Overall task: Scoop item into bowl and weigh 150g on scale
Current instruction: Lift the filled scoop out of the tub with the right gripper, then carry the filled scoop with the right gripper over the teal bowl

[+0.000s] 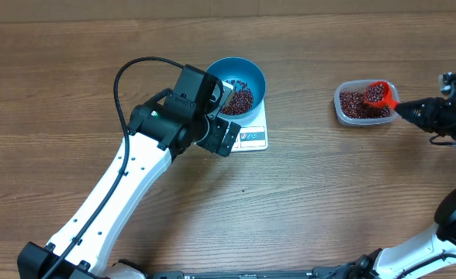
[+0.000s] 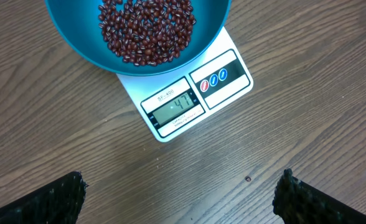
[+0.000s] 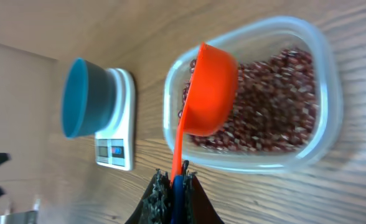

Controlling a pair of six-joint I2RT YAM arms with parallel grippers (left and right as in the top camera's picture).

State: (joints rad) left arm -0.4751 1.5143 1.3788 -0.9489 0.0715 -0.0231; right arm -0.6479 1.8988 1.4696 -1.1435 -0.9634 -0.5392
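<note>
The left arm slants up across the wood table from the bottom left, a black cable looping beside it. Its wrist covers the left edge of the bowl in the overhead view. The left gripper hangs over bare table just in front of the scale, fingers spread wide and grasping nothing. 1 dark speck lies on the wood between them.

The blue bowl sits on the scale, overhanging its far part, with a loose layer of beans in its bottom. The display reads 47.

Well apart to the right stands a clear tub holding more beans. An orange scoop, loaded with beans, is over the tub's right part; whether it touches the heap below cannot be told. The right gripper is clenched on the end of the scoop's handle, reaching in from the right edge. Nothing stands on the table between tub and scale.
</note>
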